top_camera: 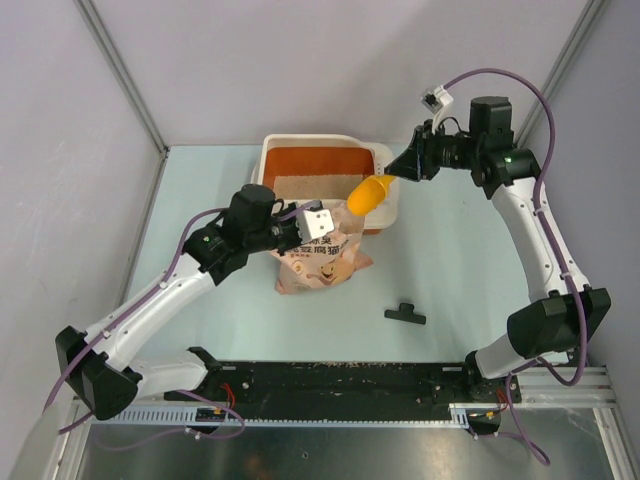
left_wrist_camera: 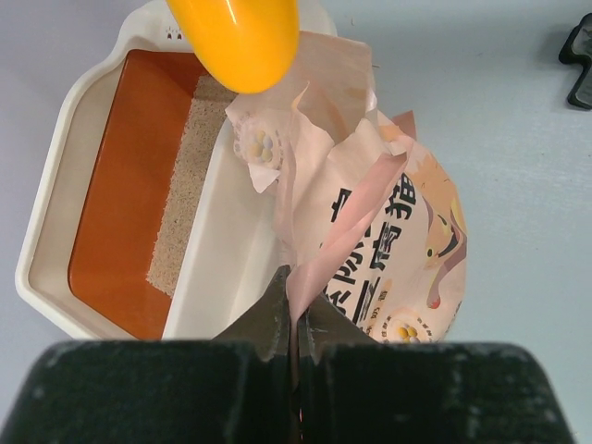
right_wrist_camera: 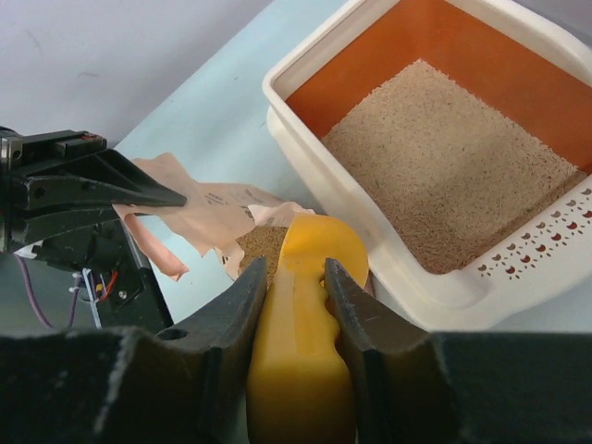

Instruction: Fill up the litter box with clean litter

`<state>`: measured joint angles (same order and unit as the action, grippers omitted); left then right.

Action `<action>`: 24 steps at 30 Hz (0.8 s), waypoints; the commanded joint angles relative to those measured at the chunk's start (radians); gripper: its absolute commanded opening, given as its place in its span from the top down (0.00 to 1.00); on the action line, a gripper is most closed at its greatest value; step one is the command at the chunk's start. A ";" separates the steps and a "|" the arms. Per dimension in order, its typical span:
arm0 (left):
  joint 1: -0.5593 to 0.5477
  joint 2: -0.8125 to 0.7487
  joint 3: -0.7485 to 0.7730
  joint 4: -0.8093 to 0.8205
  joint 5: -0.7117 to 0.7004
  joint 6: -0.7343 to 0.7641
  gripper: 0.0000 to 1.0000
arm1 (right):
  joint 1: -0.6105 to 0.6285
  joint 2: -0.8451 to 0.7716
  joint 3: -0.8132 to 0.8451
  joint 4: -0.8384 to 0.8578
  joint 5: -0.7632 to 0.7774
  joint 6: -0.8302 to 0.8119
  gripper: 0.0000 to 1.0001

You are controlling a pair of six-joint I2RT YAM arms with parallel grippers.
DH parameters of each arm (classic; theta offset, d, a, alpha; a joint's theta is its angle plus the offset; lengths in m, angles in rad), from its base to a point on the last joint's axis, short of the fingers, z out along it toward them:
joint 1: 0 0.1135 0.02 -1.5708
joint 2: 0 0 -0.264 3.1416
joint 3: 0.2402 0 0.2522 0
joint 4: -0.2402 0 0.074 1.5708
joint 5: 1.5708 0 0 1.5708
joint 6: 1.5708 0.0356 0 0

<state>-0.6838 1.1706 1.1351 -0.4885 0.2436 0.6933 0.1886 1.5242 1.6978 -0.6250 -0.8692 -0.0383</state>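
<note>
From above, the left gripper (top_camera: 318, 224) is clenched on the top edge of the pink bag (top_camera: 322, 265), with the litter box (top_camera: 320, 141) just beyond it. The right gripper (top_camera: 398, 172) grasps the orange scoop (top_camera: 368, 193) near the bag's open top.

Left wrist: the closed jaws pinch the bag's lip, and the box ahead-left holds clean litter (left_wrist_camera: 185, 208).

Right wrist: the fingers clamp the scoop's handle, with the box ahead-right.

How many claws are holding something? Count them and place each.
2. The left claw pinches the pink bag at its torn top, beside the litter box; the right claw grips the orange scoop at the bag's mouth.
</note>
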 commanded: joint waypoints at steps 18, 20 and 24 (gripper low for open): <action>0.003 -0.006 0.161 0.019 0.083 -0.245 1.00 | 0.334 0.076 -0.075 0.008 0.734 0.224 1.00; 0.001 -0.008 0.150 0.019 0.086 -0.248 1.00 | 0.353 0.080 -0.108 0.010 0.791 0.244 1.00; 0.001 -0.011 0.137 0.019 0.100 -0.253 1.00 | 0.364 0.088 -0.187 0.031 0.863 0.301 1.00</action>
<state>-0.6773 1.1934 1.2137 -0.5472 0.2569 0.4957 0.5507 1.6032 1.5608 -0.6525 -0.2008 0.1925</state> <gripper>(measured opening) 0.020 0.312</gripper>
